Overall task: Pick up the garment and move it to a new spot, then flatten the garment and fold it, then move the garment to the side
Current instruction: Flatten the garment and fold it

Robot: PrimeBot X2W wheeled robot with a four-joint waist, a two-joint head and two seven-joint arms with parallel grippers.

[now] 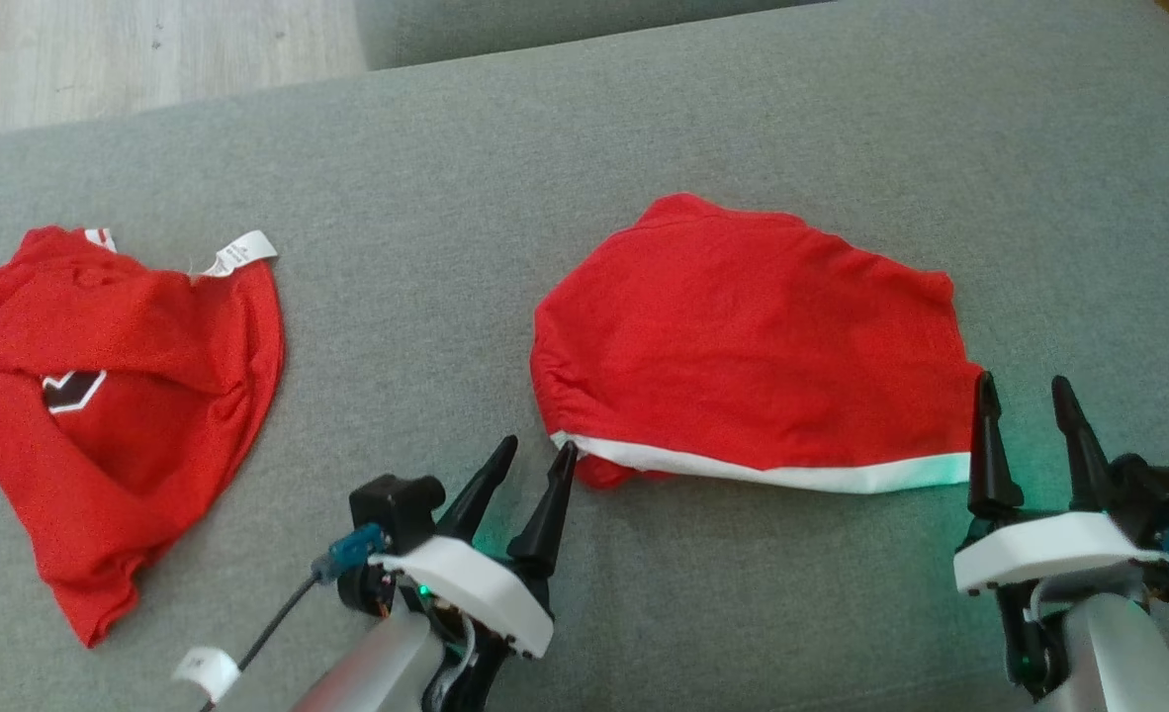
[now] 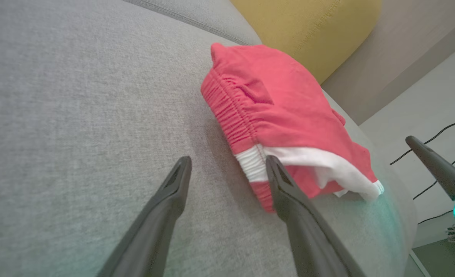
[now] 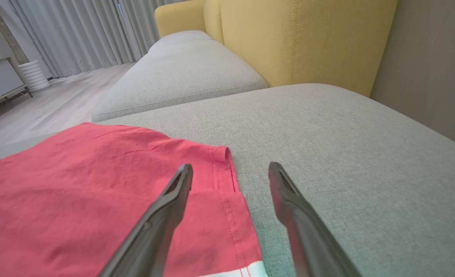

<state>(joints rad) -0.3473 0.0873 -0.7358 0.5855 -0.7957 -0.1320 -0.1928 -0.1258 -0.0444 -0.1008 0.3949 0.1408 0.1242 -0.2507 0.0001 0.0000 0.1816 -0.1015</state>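
The garment (image 1: 758, 336) is a pair of red shorts with a white band along its near edge, lying folded in the middle of the grey cushion (image 1: 584, 148). My left gripper (image 1: 540, 445) stands open at its near left corner. In the left wrist view the left gripper (image 2: 228, 158) has one fingertip against the gathered white band of the garment (image 2: 281, 100), with bare cushion between the fingers. My right gripper (image 1: 1023, 381) is open at the near right corner. In the right wrist view the right gripper (image 3: 230, 165) straddles the stitched hem of the garment (image 3: 96, 184).
A second red garment (image 1: 120, 396) with a white label lies crumpled at the cushion's left end. A yellow backrest (image 3: 308, 38) rises beyond the cushion, and another grey cushion (image 3: 181, 73) adjoins it. Wooden floor (image 1: 100, 49) lies past the far left edge.
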